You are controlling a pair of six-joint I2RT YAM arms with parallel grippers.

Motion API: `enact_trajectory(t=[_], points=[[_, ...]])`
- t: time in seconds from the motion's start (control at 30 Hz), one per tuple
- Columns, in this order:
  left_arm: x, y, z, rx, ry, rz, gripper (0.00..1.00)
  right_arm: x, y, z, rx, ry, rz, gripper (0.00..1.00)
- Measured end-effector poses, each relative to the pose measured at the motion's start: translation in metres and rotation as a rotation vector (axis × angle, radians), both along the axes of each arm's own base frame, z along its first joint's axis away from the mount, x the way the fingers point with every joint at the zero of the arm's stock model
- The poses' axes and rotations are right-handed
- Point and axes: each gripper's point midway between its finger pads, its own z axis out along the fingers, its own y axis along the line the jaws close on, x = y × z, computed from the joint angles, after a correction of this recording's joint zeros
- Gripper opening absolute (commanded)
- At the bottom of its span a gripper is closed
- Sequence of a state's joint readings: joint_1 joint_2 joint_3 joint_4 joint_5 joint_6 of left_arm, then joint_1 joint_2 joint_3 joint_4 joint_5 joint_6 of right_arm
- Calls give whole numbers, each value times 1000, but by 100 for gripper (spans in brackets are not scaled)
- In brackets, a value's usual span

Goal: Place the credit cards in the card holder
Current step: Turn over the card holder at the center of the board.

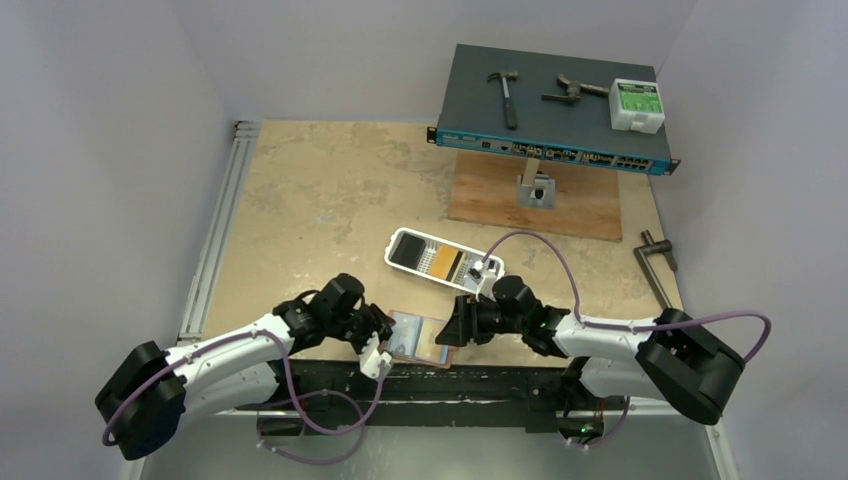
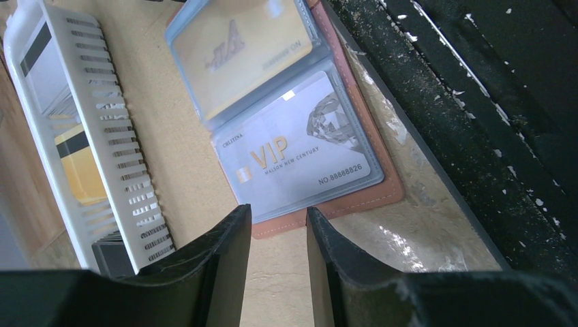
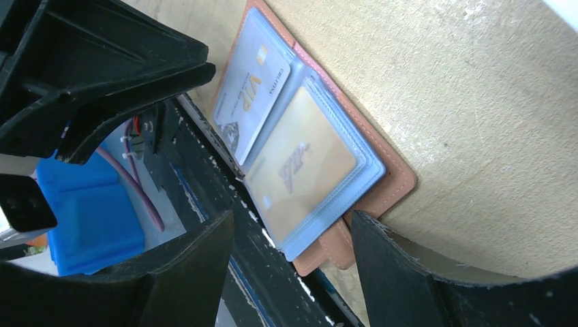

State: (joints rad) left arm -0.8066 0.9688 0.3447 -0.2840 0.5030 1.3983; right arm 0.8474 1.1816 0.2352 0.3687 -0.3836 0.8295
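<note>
Spread open at the near edge of the tabletop (image 1: 330,200) to expose its sleeves, the card holder (image 1: 420,340) shows 2 credit cards (image 2: 300,157) inside, flanked by the empty left hand (image 2: 277,214), narrowly parted, and right hand (image 3: 293,221), wider open.

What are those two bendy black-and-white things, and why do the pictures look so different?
They are two robot arms bolted to a table. The wide picture looks down from above. The other two come from cameras on each wrist, so you see the left hand and right hand up close. Both hands are open and hold nothing. Between them lies an open brown card holder with a yellow card and a silvery VIP card tucked in its clear pockets. A white tray nearby holds more cards.
</note>
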Motion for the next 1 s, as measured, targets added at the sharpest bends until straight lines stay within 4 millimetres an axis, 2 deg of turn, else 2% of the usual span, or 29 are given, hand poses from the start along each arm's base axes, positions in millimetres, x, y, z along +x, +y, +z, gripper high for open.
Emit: enact_trajectory(t=[0.33, 0.63, 1.0], points=[[0, -1, -1, -12, -9, -4, 34, 3, 4, 0, 1, -1, 5, 63], [-1, -2, 0, -29, -17, -9, 34, 11, 13, 16, 35, -39, 17, 62], [-3, -2, -2, -39, -29, -18, 32, 8, 23, 33, 91, -55, 69, 62]])
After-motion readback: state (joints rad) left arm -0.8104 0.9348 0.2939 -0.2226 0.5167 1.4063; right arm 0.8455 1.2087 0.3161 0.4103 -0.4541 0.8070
